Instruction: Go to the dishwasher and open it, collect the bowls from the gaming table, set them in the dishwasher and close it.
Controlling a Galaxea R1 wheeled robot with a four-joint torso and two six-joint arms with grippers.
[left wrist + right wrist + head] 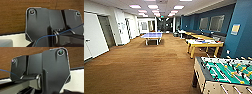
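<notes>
- Driving step in hand: carpet ahead, gaming table (203, 43) at right of centre, foosball table (224, 73) lower right.
- Dishwasher unseen; whether fingers are apart cannot be told.
- Next move calls for steering.

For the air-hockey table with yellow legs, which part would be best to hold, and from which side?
Judging from afar, the yellow side rail of the air-hockey table along its near long edge: it overhangs the legs and faces open carpet, so come from that carpet side.
</notes>
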